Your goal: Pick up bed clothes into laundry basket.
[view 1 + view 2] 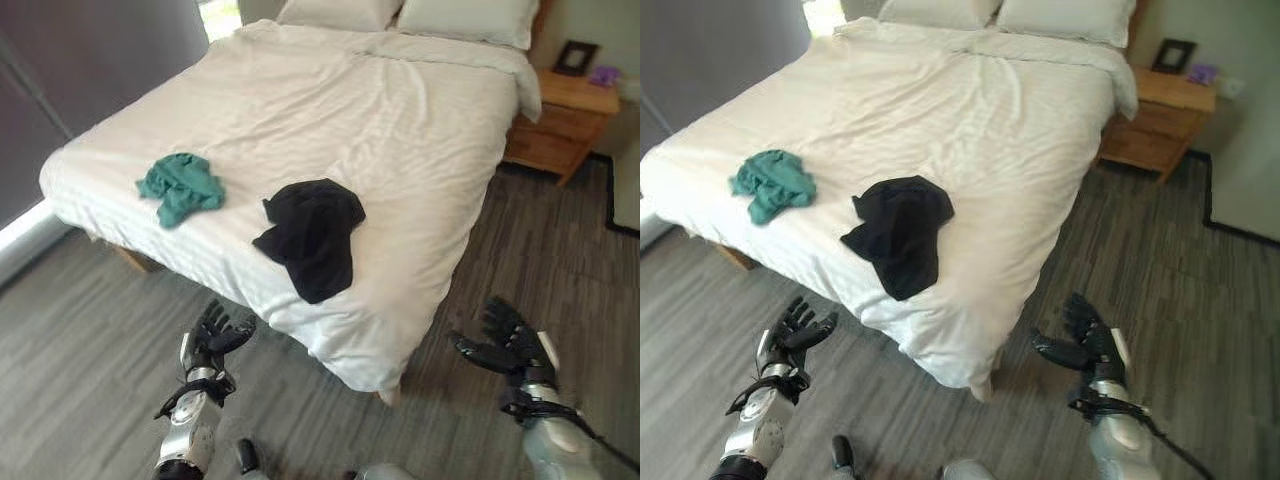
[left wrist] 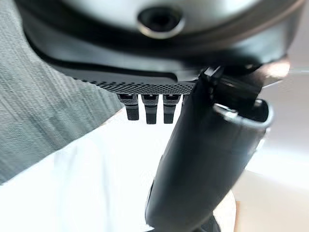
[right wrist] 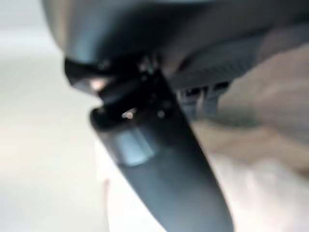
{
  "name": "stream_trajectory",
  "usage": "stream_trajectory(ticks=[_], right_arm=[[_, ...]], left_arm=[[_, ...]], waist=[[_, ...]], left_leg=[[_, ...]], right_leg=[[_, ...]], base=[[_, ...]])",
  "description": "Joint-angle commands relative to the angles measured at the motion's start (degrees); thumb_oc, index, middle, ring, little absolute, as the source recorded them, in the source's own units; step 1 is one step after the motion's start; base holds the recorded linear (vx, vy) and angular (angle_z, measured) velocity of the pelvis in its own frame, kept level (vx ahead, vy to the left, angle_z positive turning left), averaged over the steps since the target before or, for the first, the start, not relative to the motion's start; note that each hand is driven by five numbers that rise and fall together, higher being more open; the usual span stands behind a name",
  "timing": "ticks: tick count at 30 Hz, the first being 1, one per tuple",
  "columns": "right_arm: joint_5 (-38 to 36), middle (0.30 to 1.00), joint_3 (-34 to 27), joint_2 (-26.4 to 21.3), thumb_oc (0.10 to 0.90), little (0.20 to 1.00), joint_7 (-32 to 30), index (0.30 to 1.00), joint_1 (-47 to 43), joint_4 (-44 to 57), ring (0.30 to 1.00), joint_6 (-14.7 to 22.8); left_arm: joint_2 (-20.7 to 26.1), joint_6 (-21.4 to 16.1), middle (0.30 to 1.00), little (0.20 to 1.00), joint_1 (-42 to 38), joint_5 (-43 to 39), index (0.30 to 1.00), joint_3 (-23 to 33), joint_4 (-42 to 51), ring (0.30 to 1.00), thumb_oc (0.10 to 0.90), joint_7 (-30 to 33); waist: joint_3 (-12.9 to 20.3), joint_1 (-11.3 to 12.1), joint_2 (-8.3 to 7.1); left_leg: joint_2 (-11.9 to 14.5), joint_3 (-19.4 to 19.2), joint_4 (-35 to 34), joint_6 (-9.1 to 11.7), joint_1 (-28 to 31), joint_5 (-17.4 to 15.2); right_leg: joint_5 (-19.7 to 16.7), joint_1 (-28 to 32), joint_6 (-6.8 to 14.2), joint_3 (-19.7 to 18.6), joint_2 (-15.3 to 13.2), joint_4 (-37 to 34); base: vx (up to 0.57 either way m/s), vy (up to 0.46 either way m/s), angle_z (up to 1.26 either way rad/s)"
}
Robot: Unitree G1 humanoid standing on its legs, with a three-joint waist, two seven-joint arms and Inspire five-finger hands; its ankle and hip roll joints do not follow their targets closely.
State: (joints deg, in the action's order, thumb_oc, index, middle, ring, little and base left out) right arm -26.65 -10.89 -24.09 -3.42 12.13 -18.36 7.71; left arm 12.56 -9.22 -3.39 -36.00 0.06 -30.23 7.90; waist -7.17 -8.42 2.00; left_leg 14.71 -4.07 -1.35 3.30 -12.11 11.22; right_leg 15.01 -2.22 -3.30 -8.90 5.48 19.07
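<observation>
A black garment (image 1: 312, 235) lies crumpled near the foot corner of the white bed (image 1: 400, 130). A teal garment (image 1: 181, 186) is bunched up further left on the same cover. My left hand (image 1: 212, 338) hovers open over the floor just short of the bed's near edge, below the teal and black clothes. My right hand (image 1: 505, 340) is open too, held over the floor to the right of the bed's corner. Both hands hold nothing. In the left wrist view the left hand's thumb (image 2: 203, 159) and straight fingers (image 2: 150, 107) point at the white bedding.
A wooden nightstand (image 1: 560, 125) with a picture frame (image 1: 576, 57) stands at the back right beside the bed. Two pillows (image 1: 400, 18) lie at the head. Grey wood-look floor (image 1: 530, 250) runs along the bed's right side and front. A dark wall panel (image 1: 60, 80) lies to the left.
</observation>
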Motion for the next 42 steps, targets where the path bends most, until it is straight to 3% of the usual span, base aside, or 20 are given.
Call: stream_trajectory(ticks=[1,4,6,7,8,11,14,16,17,19,20,21,26,31,32,33,36,42], right_arm=[[1.56,0.900,-2.31,-2.26,0.800,0.900,-0.08,0.900,-0.54,4.40,0.900,5.25],[0.41,0.900,-3.09,-1.45,0.800,0.900,-0.38,0.900,-0.80,4.67,0.900,5.24],[-0.40,0.900,-2.93,-1.10,0.800,0.900,-0.49,0.900,-1.58,4.58,0.900,5.30],[-0.82,0.900,-2.96,-0.73,0.800,0.900,-0.19,0.900,-1.77,4.38,0.900,5.02],[-0.85,0.900,-2.54,0.16,0.800,0.900,0.03,0.900,-1.61,4.83,0.900,4.67],[-2.15,0.900,-1.33,2.14,0.800,0.900,1.14,0.900,-1.65,5.99,0.900,4.38],[-1.18,0.900,-0.07,2.12,0.800,0.900,2.07,0.900,-2.13,4.77,0.900,4.05],[-1.17,0.900,0.26,2.03,0.800,0.900,3.36,0.900,-1.70,3.72,0.900,3.04],[-1.18,0.900,0.28,2.03,0.800,0.900,3.37,0.900,-1.73,3.70,0.900,3.05],[-0.67,0.900,0.07,1.85,0.800,0.900,4.18,0.900,-1.52,3.65,0.900,3.10],[-0.83,0.900,0.22,2.19,0.800,0.900,4.55,0.900,-1.03,2.87,0.900,3.18],[-1.07,0.900,0.33,2.36,0.800,0.900,4.56,0.900,-0.86,2.26,0.900,3.31],[-1.37,0.900,1.37,2.78,0.800,0.900,4.54,0.900,-0.71,2.88,0.900,3.92],[-2.26,0.900,1.59,3.40,0.800,0.900,4.21,0.900,-0.14,1.91,0.900,4.14],[-2.11,0.900,1.86,3.55,0.800,0.900,4.03,0.900,-0.32,2.42,0.900,4.13],[-1.75,0.900,2.88,3.32,0.800,0.900,4.29,0.900,-0.57,1.89,0.900,3.93],[-2.99,0.900,3.05,2.98,0.800,0.900,4.37,0.900,-1.32,1.65,0.900,3.96],[-3.84,0.900,2.89,1.35,0.800,0.900,4.15,0.900,-2.77,0.18,0.900,4.24]], left_arm=[[5.00,-8.32,0.900,0.900,-4.31,-2.30,0.900,3.31,6.19,0.900,0.800,0.19],[5.24,-8.59,0.900,0.900,-4.97,-2.64,0.900,3.05,6.49,0.900,0.800,0.63],[5.85,-8.57,0.900,0.900,-5.52,-2.21,0.900,2.07,7.24,0.900,0.800,0.23],[6.03,-8.03,0.900,0.900,-5.44,-1.86,0.900,1.38,7.66,0.900,0.800,-0.51],[6.41,-7.57,0.900,0.900,-5.50,-1.60,0.900,0.59,7.35,0.900,0.800,-0.83],[8.69,-6.93,0.900,0.900,-5.07,0.46,0.900,-0.42,8.22,0.900,0.800,-1.11],[11.03,-6.23,0.900,0.900,-3.99,3.19,0.900,-0.07,8.82,0.900,0.800,-1.49],[11.55,-5.27,0.900,0.900,-2.84,3.49,0.900,0.23,9.16,0.900,0.800,-3.23],[11.56,-5.27,0.900,0.900,-2.84,3.50,0.900,0.26,9.17,0.900,0.800,-3.23],[11.23,-4.94,0.900,0.900,-1.79,3.58,0.900,1.41,9.65,0.900,0.800,-3.61],[10.56,-4.69,0.900,0.900,-1.57,3.34,0.900,1.68,9.28,0.900,0.800,-3.83],[10.14,-4.65,0.900,0.900,-1.64,3.53,0.900,1.68,8.88,0.900,0.800,-3.93],[8.74,-4.61,0.900,0.900,-1.27,3.31,0.900,1.45,8.40,0.900,0.800,-3.39],[7.83,-4.29,0.900,0.900,-0.53,3.49,0.900,0.95,8.64,0.900,0.800,-4.01],[7.91,-4.16,0.900,0.900,-0.69,3.35,0.900,1.09,8.70,0.900,0.800,-3.37],[7.39,-4.42,0.900,0.900,-0.46,3.48,0.900,1.69,8.91,0.900,0.800,-3.27],[6.67,-5.50,0.900,0.900,0.28,1.59,0.900,2.70,10.36,0.900,0.800,-2.84],[5.87,-5.63,0.900,0.900,0.10,0.90,0.900,1.98,9.14,0.900,0.800,-3.20]], waist=[[3.28,1.70,-2.02],[4.09,1.81,-1.96],[4.00,2.06,-1.81],[4.30,1.77,-2.26],[4.52,1.62,-2.64],[4.16,1.31,-3.82],[3.47,1.93,-3.95],[2.80,1.07,-3.22],[2.88,1.17,-3.20],[2.99,1.60,-3.78],[3.18,1.59,-3.70],[3.06,1.60,-3.70],[2.59,1.81,-3.10],[2.76,1.76,-2.51],[2.48,2.62,-2.81],[2.67,3.24,-2.93],[2.66,4.01,-3.57],[1.85,4.40,-4.13]], left_leg=[[4.37,-0.18,-2.23,7.87,6.27,1.78],[5.08,1.44,0.53,8.48,6.57,0.24],[3.39,3.58,3.79,8.52,6.51,-3.47],[2.33,2.84,4.89,7.53,6.23,-6.86],[1.24,1.71,5.28,6.89,6.19,-8.62],[-3.10,-0.13,5.43,4.50,6.03,-11.09],[-4.41,-1.65,4.88,3.12,5.95,-11.85],[-6.30,-1.85,4.10,1.15,6.67,-12.35],[-6.24,-1.96,4.03,1.18,6.55,-12.16],[-8.16,-2.86,2.62,-0.44,8.14,-12.44],[-9.14,-2.87,2.20,-1.41,8.84,-12.46],[-9.68,-2.83,2.06,-1.77,9.28,-12.46],[-11.54,-2.93,-0.10,-2.60,11.52,-11.78],[-13.13,-3.30,-0.82,-2.95,12.28,-11.36],[-13.39,-3.70,-0.16,-2.99,12.07,-11.91],[-13.80,-4.30,-0.02,-2.85,11.96,-11.81],[-14.03,-3.57,2.15,-2.36,11.41,-12.31],[-12.80,-3.21,7.21,-1.15,9.76,-13.10]], right_leg=[[-5.42,5.43,10.92,-1.47,-12.34,-13.10],[-6.54,5.92,12.83,-3.29,-16.47,-14.76],[-8.76,5.27,14.47,-4.40,-19.82,-16.02],[-10.53,5.10,15.31,-4.23,-22.21,-17.15],[-13.01,4.45,16.07,-4.15,-24.23,-18.01],[-26.23,-0.68,16.11,-6.10,-26.60,-17.05],[-29.51,-3.24,15.68,-5.28,-26.71,-15.60],[-25.23,-3.87,15.00,-8.10,-20.28,-9.32],[-25.31,-4.19,15.01,-8.28,-20.18,-9.17],[-19.90,-3.88,14.20,-6.39,-14.89,-7.36],[-14.70,-3.60,13.56,-7.88,-10.17,-6.43],[-12.54,-3.38,13.30,-9.03,-7.82,-5.77],[-9.45,-4.09,12.05,-10.01,-1.84,-2.54],[-9.00,-3.53,10.29,-9.71,0.96,-6.00],[-9.44,-3.14,9.23,-6.47,-0.30,-7.89],[-10.28,-2.41,9.44,-3.00,-1.69,-11.79],[-11.78,-0.92,9.36,-3.36,-1.34,-14.75],[-11.08,0.57,8.06,-0.24,-1.13,-14.77]], base=[[0.33,0.500,-0.57],[0.18,0.459,-0.67],[0.11,0.539,-0.51],[0.09,0.551,-0.42],[0.07,0.505,-0.14],[0.00,0.456,-0.03],[-0.06,0.359,-0.13],[-0.02,0.408,-0.01],[0.00,0.353,0.09],[0.02,0.382,-0.09],[0.04,0.357,-0.03],[0.04,0.311,0.13],[0.02,0.100,-0.04],[0.01,0.020,-0.15],[-0.04,-0.083,-0.17],[-0.04,-0.081,-0.25],[0.00,-0.102,-0.03],[-0.01,-0.069,0.09]])
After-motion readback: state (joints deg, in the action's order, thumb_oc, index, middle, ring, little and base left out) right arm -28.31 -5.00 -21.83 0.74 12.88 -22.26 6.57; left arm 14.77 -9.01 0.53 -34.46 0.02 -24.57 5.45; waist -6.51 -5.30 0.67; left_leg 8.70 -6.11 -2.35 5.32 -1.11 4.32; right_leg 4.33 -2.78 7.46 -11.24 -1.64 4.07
